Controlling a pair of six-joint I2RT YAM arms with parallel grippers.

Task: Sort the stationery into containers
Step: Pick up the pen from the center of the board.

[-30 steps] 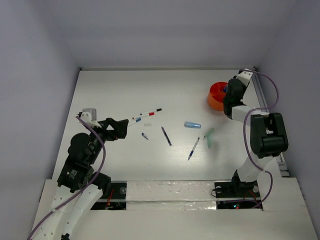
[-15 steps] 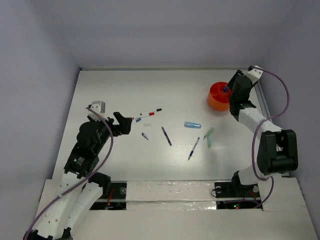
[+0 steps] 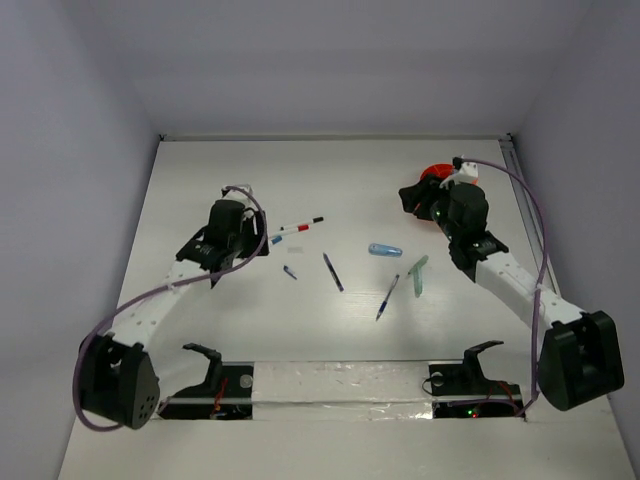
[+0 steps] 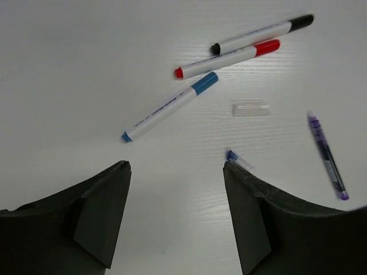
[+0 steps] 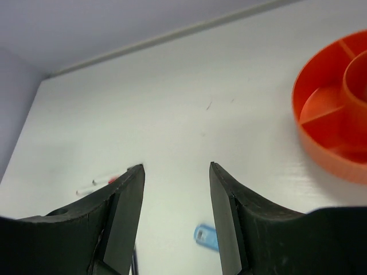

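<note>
My left gripper [image 3: 258, 244] is open and empty, just left of three white markers. In the left wrist view [image 4: 176, 166] these are a black-tipped marker [image 4: 261, 34], a red-tipped marker [image 4: 229, 56] and a blue-tipped marker [image 4: 169, 107]. A clear cap [image 4: 251, 109], a small blue-tipped piece [image 4: 236, 158] and a purple pen [image 4: 327, 154] lie nearby. My right gripper [image 3: 412, 200] is open and empty, in front of the orange cup [image 3: 432, 175], which has dividers inside [image 5: 332, 114]. A light-blue piece [image 3: 384, 250] lies below it.
A dark pen [image 3: 332, 272], a blue pen [image 3: 387, 297] and a pale green piece [image 3: 418, 275] lie mid-table. White walls enclose the table on the left, back and right. The arm bases stand at the near edge.
My left arm has lowered its gripper beside the markers. My right gripper has swung across from the right side of the orange cup, to its left and nearer side.
</note>
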